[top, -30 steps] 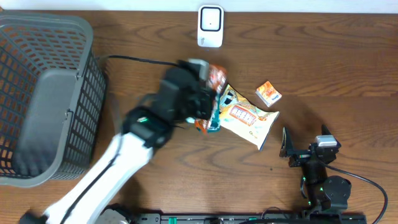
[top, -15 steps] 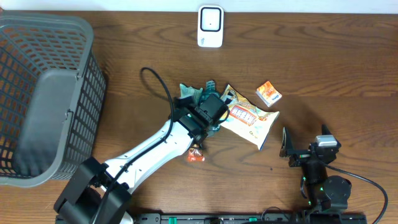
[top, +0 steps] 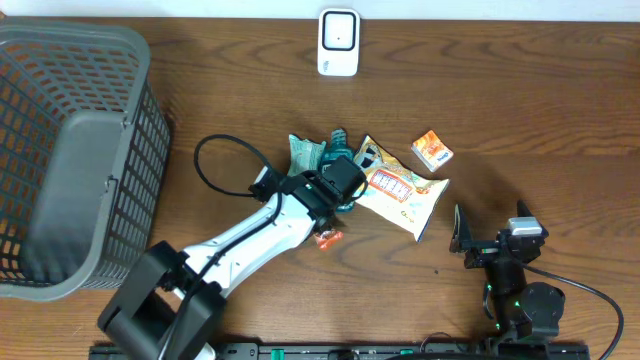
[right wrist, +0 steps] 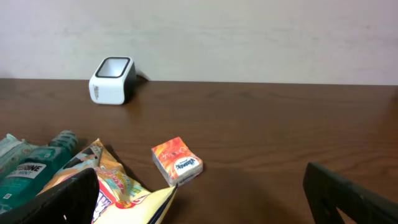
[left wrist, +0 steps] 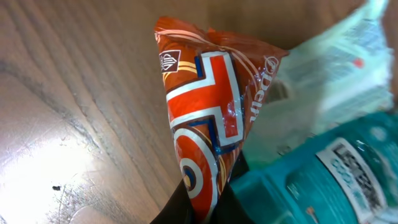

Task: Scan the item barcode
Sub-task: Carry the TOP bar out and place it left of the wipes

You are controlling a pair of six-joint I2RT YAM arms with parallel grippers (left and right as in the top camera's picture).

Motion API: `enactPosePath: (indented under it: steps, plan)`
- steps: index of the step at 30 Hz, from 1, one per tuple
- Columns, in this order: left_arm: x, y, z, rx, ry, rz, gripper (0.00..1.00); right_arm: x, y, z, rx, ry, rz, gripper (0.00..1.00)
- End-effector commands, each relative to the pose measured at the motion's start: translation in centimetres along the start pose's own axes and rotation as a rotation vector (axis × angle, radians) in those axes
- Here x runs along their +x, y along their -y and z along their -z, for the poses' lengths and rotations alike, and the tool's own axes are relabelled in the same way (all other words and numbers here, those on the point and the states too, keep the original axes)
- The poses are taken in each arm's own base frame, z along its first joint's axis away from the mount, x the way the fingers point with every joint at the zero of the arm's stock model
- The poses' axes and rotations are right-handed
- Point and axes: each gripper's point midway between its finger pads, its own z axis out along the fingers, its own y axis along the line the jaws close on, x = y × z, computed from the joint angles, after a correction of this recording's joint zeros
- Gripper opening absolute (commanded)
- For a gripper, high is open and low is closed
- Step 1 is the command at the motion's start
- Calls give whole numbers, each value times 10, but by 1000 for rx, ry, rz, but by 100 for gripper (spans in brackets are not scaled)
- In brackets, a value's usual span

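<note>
My left gripper (top: 325, 228) is shut on the middle of an orange-red snack packet with white and blue stripes (top: 329, 238) (left wrist: 205, 124). It holds the packet low over the wood, just in front of the pile of items. In the left wrist view the two dark fingertips (left wrist: 186, 208) pinch the packet's middle. The white barcode scanner (top: 338, 42) (right wrist: 112, 79) stands at the table's far edge, well away from the packet. My right gripper (top: 490, 240) (right wrist: 199, 190) rests open at the front right with nothing between its fingers.
A teal bottle (top: 343, 160) (left wrist: 311, 177), a pale green pouch (top: 305, 150) and a yellow snack bag (top: 400, 190) (right wrist: 118, 193) lie mid-table. A small orange tissue pack (top: 432, 150) (right wrist: 177, 162) lies to their right. A grey mesh basket (top: 70, 150) fills the left side.
The left arm has swung back from near the scanner, bringing the orange packet down to the front of the pile. The right arm has not moved.
</note>
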Motion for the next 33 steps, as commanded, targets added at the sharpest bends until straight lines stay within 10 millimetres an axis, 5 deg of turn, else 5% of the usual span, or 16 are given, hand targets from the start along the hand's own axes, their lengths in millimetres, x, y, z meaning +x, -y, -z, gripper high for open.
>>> enactPosePath:
  steps: [1,3,4,5,7,12,15,18,20,22,23,28,30,33]
  plan:
    - [0,-15,-13,-61,24,47,15,0,-1,0,-3,0,15,99]
    - [2,-16,-15,-70,16,45,23,0,-1,0,-3,0,15,99]
    - [3,-16,-16,-72,12,45,36,0,-1,0,-3,0,15,99]
    - [4,-16,-16,-72,10,45,66,0,-1,0,-3,0,15,99]
    - [4,-16,-15,-72,7,44,89,0,-1,0,-3,0,15,99]
    - [1,-9,-6,-38,2,-65,96,0,-1,0,-3,0,15,99]
    - [-27,18,26,90,108,-171,96,0,-1,0,-3,0,15,99]
    - [-63,71,87,326,301,-435,100,0,-1,0,-3,0,15,99]
    - [-82,121,157,553,503,-724,98,0,-1,0,-3,0,15,99]
    - [-110,146,235,699,759,-856,98,0,-1,0,-3,0,15,99]
    - [-141,144,282,722,917,-783,98,0,-1,0,-3,0,15,99]
    - [-233,107,403,672,1329,-483,98,0,-1,0,-3,0,15,99]
    - [-249,96,419,545,1441,-569,98,0,-1,0,-3,0,15,99]
    - [-264,84,406,230,1489,-759,98,0,-1,0,-3,0,15,99]
